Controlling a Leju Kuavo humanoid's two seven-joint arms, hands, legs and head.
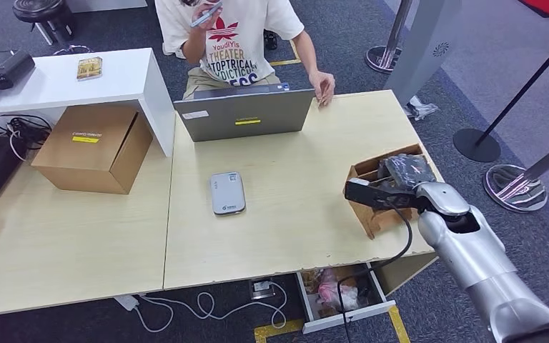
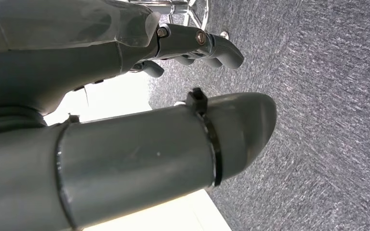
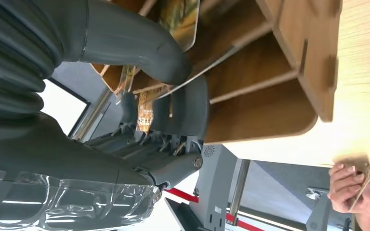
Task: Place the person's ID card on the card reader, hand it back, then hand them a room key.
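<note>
Wooden card holder surrounds right hand; wrist view shows fingers on a card.

A pale wooden worktop stands on blue-grey carpet floor. At far left sits a white raised shelf. Silver stanchion posts with round bases stand at right; a black stool far left.

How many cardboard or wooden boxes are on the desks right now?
2. A closed cardboard box sits on the left desk under the white shelf. An open wooden card holder sits near the right desk's right edge, with the right hand in it.
</note>
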